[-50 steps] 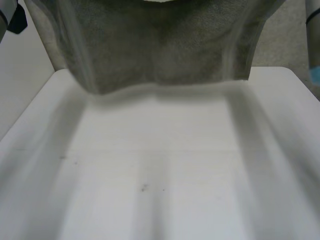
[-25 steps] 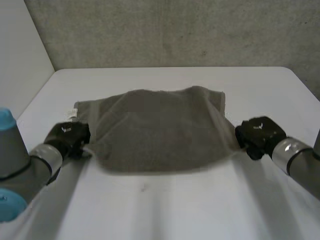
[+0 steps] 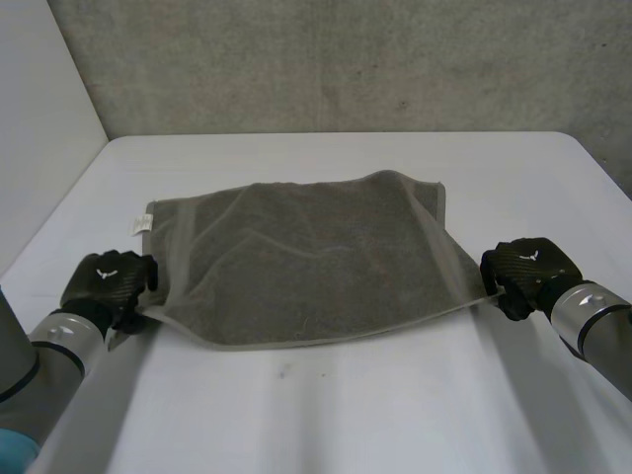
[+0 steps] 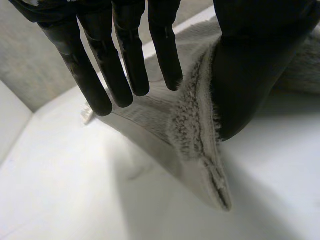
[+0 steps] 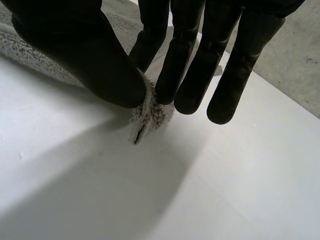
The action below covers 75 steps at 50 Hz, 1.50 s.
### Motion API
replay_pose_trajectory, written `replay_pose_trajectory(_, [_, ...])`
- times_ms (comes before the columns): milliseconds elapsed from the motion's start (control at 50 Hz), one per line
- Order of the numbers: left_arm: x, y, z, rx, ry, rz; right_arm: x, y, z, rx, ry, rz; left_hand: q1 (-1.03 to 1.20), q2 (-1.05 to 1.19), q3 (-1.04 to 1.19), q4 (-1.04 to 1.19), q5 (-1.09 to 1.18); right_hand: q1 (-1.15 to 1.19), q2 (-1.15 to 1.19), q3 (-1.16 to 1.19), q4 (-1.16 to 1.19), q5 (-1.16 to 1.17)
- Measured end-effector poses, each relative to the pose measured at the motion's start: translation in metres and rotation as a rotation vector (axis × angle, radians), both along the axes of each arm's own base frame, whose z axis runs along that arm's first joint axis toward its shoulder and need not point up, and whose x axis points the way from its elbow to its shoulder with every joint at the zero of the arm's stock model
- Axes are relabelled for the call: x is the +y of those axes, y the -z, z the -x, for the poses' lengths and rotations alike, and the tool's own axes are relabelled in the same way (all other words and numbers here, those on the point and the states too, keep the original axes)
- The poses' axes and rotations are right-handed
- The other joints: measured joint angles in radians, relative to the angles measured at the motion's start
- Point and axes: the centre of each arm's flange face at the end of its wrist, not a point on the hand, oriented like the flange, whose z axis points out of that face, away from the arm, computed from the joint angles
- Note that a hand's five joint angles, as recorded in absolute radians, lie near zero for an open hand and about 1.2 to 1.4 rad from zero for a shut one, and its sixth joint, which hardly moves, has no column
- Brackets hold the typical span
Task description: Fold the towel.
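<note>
The grey towel (image 3: 316,257) lies spread across the middle of the white desk (image 3: 326,415), its far edge flat and its long sides running left to right; a small white tag (image 3: 140,223) sticks out at its far left corner. The left robot hand (image 3: 107,281) sits at the towel's near left corner and the right robot hand (image 3: 523,272) at its near right corner; the near edge sags between them and looks slightly off the desk at both ends.

In the left wrist view the thumb (image 4: 250,75) presses the hemmed edge against the straight fingers (image 4: 125,55), so this robot hand is grasping the corner, which hangs below it in a point. In the right wrist view the corner tip is nipped between the thumb and the nearest finger; this robot hand is pinching the towel too, just above the desk.

As for progress: the cloth is laid out and squared fairly well, with some soft wrinkles across the middle; I cannot tell whether it is one layer or already doubled, though the thick corner in the right wrist view hints at two edges together. By my reading a fold remains to be made, most likely by carrying the two held corners over to the far edge; the corners would then need aligning and the hold letting go.
</note>
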Motion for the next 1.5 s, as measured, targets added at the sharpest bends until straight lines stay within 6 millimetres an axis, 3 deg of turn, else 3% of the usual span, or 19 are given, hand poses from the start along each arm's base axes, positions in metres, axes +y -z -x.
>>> replay_pose_trajectory(140, [-0.004,-0.001,-0.009,0.001,-0.034,0.056,-0.001,0.000,0.001,-0.003,0.006,0.004,0.079,0.087,0.086,0.087,0.078,0.000,0.000,0.000,0.000,0.000])
replay_pose_trajectory(280, [-0.003,0.004,-0.015,-0.002,-0.057,0.045,-0.001,0.000,0.001,0.006,0.009,0.009,0.414,0.425,0.419,0.420,0.417,0.000,0.000,0.000,0.000,0.000])
replay_pose_trajectory(440, [0.010,-0.005,-0.017,-0.003,-0.057,0.065,0.002,-0.005,-0.001,0.029,-0.010,0.003,0.467,0.520,0.516,0.517,0.497,0.000,0.000,0.000,0.000,0.000])
replay_pose_trajectory(620, [0.049,-0.041,-0.018,-0.084,-0.028,0.197,0.023,-0.047,0.009,0.165,-0.058,-0.018,0.478,0.535,0.532,0.534,0.513,0.000,0.000,0.000,0.000,0.000])
replay_pose_trajectory(740, [0.069,-0.050,-0.020,-0.201,-0.001,0.211,0.040,-0.075,0.019,0.244,-0.073,-0.007,0.479,0.535,0.532,0.534,0.514,0.000,0.000,0.000,0.000,0.000])
replay_pose_trajectory(800, [0.090,-0.056,-0.021,-0.311,0.036,0.175,0.054,-0.099,0.026,0.294,-0.075,0.041,0.479,0.535,0.533,0.534,0.514,0.000,0.000,0.000,0.000,0.000])
replay_pose_trajectory(940, [0.100,-0.063,-0.022,-0.358,0.062,0.115,0.062,-0.124,0.029,0.316,-0.061,0.133,0.480,0.535,0.533,0.534,0.514,0.000,0.000,0.000,0.000,0.000])
replay_pose_trajectory(1060, [0.081,-0.069,-0.023,-0.354,0.044,0.131,0.050,-0.128,0.026,0.305,-0.070,0.193,0.484,0.536,0.533,0.535,0.514,0.000,0.000,0.000,0.000,0.000])
replay_pose_trajectory(1200, [0.035,-0.069,-0.022,-0.341,0.041,0.194,0.007,-0.110,0.019,0.285,-0.078,0.243,0.484,0.536,0.533,0.535,0.515,0.000,0.000,0.000,0.000,0.000])
replay_pose_trajectory(1280, [-0.002,-0.059,-0.015,-0.331,0.073,0.211,-0.035,-0.085,0.000,0.243,-0.078,0.241,0.484,0.536,0.533,0.535,0.519,0.001,0.001,0.000,0.000,0.000])
replay_pose_trajectory(1360, [-0.022,-0.049,-0.008,-0.327,0.098,0.203,-0.055,-0.070,-0.011,0.227,-0.071,0.227,0.486,0.536,0.533,0.535,0.520,0.001,0.002,0.000,0.000,0.000])
replay_pose_trajectory(1380, [-0.036,-0.040,-0.002,-0.325,0.116,0.191,-0.067,-0.060,-0.018,0.221,-0.062,0.220,0.489,0.536,0.533,0.535,0.521,0.002,0.004,0.000,0.000,0.000])
replay_pose_trajectory(1500, [-0.075,-0.014,0.010,-0.315,0.131,0.160,-0.110,-0.025,-0.037,0.205,-0.025,0.247,0.490,0.536,0.533,0.535,0.521,0.002,0.004,0.000,0.000,0.000])
